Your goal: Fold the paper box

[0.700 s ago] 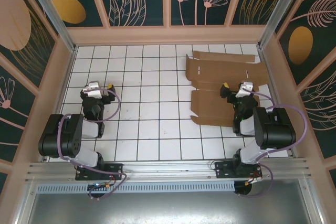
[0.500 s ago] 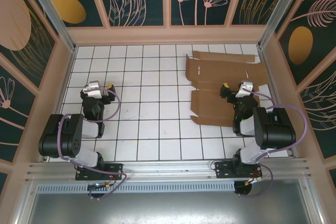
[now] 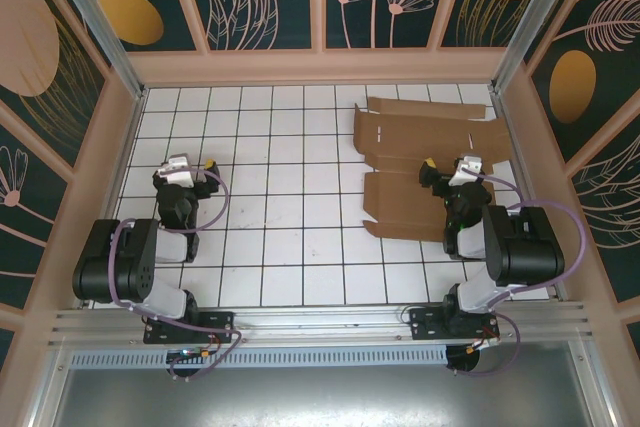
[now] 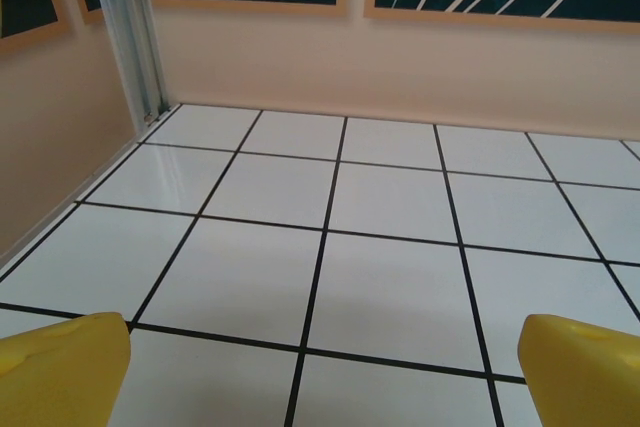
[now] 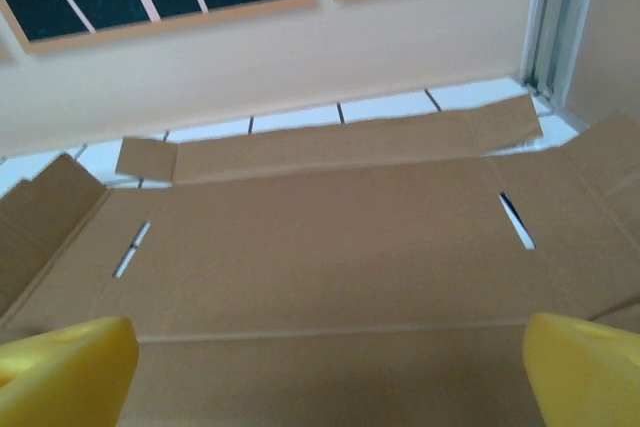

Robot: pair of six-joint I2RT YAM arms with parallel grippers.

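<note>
The paper box (image 3: 420, 142) is a flat brown die-cut cardboard sheet with flaps and slots, lying on the white tiles at the back right. In the right wrist view the paper box (image 5: 330, 247) spreads flat below the camera, its two slots showing. My right gripper (image 3: 450, 172) hovers over the sheet's near part, its yellow fingertips (image 5: 70, 367) wide apart and open with nothing between them. My left gripper (image 3: 185, 169) sits at the left over bare tiles, far from the sheet. Its yellow fingertips (image 4: 60, 367) also stand open and empty.
The floor is a white tiled surface (image 3: 290, 197) walled on three sides by low peach walls (image 3: 320, 65) with dark leaf panels above. A metal post (image 4: 135, 32) stands in the back left corner. The sheet reaches close to the right wall (image 3: 520, 147).
</note>
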